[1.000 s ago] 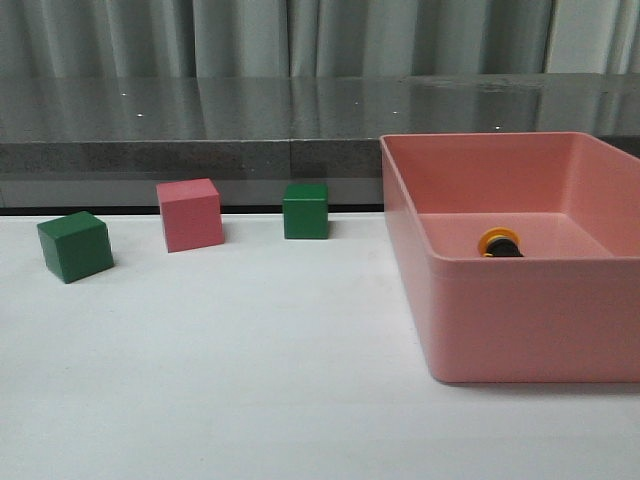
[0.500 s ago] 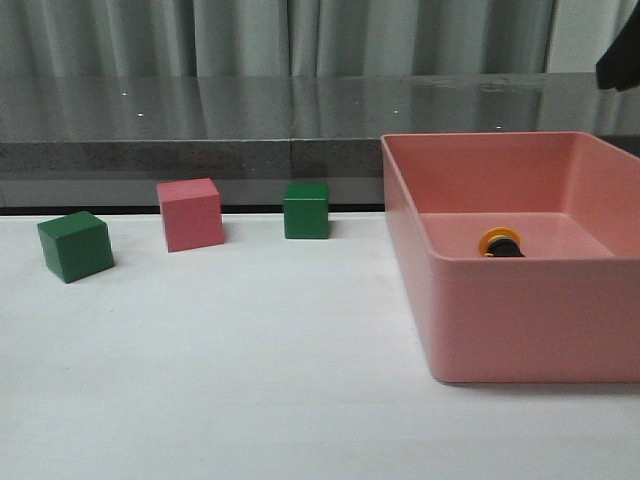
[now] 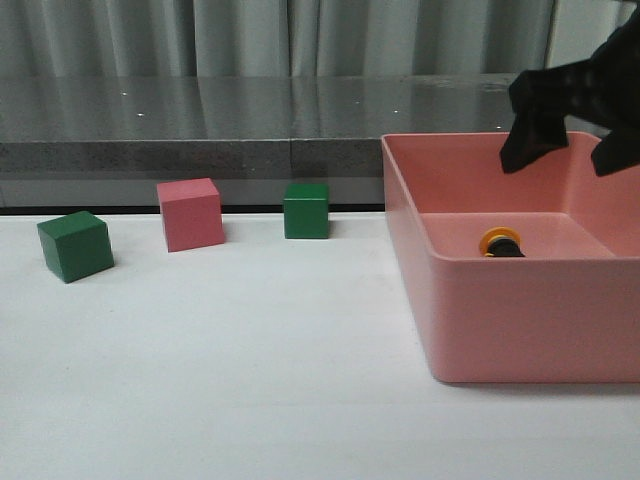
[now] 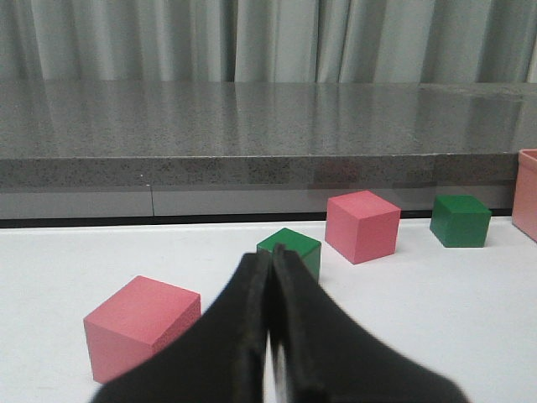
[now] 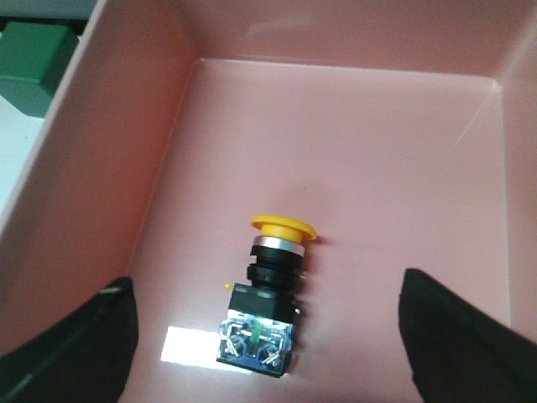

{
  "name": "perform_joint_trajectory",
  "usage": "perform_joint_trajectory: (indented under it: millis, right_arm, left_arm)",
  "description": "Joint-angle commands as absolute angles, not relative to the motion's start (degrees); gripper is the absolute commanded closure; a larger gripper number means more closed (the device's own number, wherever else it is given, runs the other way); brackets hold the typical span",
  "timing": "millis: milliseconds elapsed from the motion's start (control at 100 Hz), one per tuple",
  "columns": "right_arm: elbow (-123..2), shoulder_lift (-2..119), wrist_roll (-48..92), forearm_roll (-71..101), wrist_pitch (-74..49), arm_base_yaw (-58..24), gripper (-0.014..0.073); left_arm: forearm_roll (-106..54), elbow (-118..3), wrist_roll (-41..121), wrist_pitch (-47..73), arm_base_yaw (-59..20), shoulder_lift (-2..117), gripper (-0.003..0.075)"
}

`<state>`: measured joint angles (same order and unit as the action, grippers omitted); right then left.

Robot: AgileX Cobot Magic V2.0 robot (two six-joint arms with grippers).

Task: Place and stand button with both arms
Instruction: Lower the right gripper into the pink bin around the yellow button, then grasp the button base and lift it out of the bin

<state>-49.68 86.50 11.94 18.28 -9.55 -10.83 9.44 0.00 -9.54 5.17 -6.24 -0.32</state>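
The button (image 5: 267,294) lies on its side on the floor of the pink bin (image 3: 520,320), yellow cap towards the far wall, clear bluish base nearest the camera. In the front view only its yellow cap and black body (image 3: 499,244) show over the bin's front wall. My right gripper (image 3: 566,152) hangs open above the bin's back right part; in the right wrist view its gripper (image 5: 273,336) has the wide-spread fingers either side of the button, well apart from it. My left gripper (image 4: 270,262) is shut and empty, well above the white table.
A green cube (image 3: 74,245), a pink cube (image 3: 189,213) and a second green cube (image 3: 305,210) stand in a row at the table's back left. In the left wrist view another pink cube (image 4: 143,323) lies close beside the fingers. A grey ledge (image 3: 200,130) runs behind.
My right arm has come in from the upper right and now hangs over the bin. The button and cubes have not moved.
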Motion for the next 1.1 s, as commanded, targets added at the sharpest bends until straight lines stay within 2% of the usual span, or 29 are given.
perform_joint_trajectory:
  millis: [0,210,540,590,630,780,850,1090]
  right_arm:
    - [-51.78,87.60,12.87,18.84,-4.42,-11.60,-0.0037]
    - [-51.85,94.57,13.12,18.79,0.00,-13.48,-0.0037]
    - [-53.66,101.53,13.30,18.79,-0.68,-13.48,-0.0031]
    - [-53.71,101.47,13.30,18.79,-0.76,-13.48,0.0013]
    - [-53.71,101.47,13.30,18.79,-0.93,-13.48,0.0091]
    - [-53.71,101.40,13.30,18.79,-3.82,-13.48,0.0526]
    - [-53.71,101.06,13.30,18.79,-5.59,-13.48,0.0657]
    - [-54.02,92.78,14.59,18.79,-7.83,-14.78,0.0651]
  left_arm:
    - [8.93,2.54,-9.97,0.85,-6.71,-2.03,0.0740]
    - [8.93,2.54,-9.97,0.85,-6.71,-2.03,0.0740]
    - [8.93,2.54,-9.97,0.85,-6.71,-2.03,0.0739]
    - [8.93,2.54,-9.97,0.85,-6.71,-2.03,0.0740]
    - [8.93,2.54,-9.97,0.85,-6.71,-2.03,0.0740]
    - [8.93,2.54,-9.97,0.85,-6.71,-2.03,0.0740]
    - [8.93,2.54,-9.97,0.85,-6.71,-2.03,0.0740]
    - [8.93,2.54,-9.97,0.85,-6.71,-2.03,0.0740]
